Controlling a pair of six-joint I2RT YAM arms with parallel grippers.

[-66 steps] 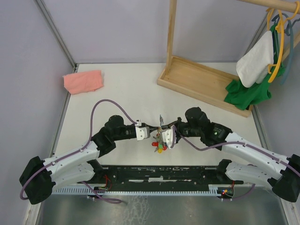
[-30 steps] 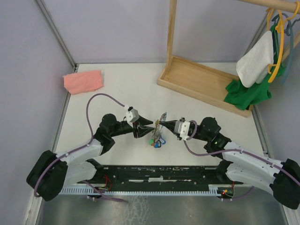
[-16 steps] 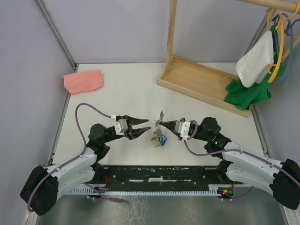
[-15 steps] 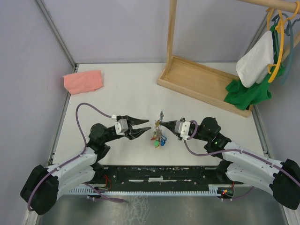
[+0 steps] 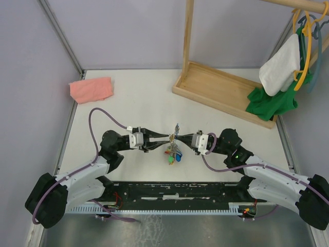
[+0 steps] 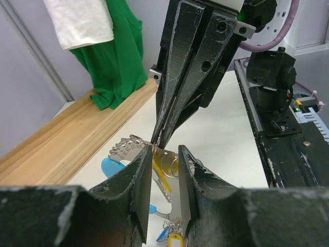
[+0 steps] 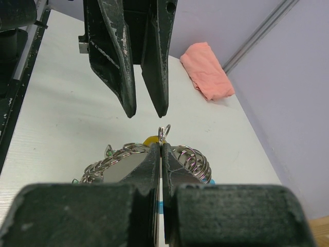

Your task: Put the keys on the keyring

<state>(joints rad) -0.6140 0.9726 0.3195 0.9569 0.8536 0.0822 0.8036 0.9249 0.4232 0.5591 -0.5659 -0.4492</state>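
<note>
Right jaws are clenched on the keyring (image 7: 164, 131), pinching the wire just below a small loop that pokes out past the tips. The bunch (image 5: 174, 153) hangs off it, clear of the surface (image 5: 128, 103), close to the near edge and about midway between the left and right edges. Left jaws are released with nothing in them, tips just short of the ring, facing the right tips head-on.

The yellow-headed key (image 6: 157, 160) sits right at the pinch point, in line with the gap of the left jaws. Can't tell if it's threaded on. Can't single out the green-headed one in the tangle.

The step looks like this: left closes on that key and works it along the wire. To do it well:
- Grip the head flat, not the blade.
- Hold right dead steady so the ring doesn't twist.
- Come in straight with small moves.
- Avoid the neighbouring rings, or the pull drags the whole bunch.

Count:
- 1 keyring
- 1 light-blue tag (image 6: 110, 167)
- 1 pink cloth (image 5: 91, 89)
- 1 wooden rack (image 5: 221, 90)
- Keys in the bunch: several, too overlapped to count
</note>
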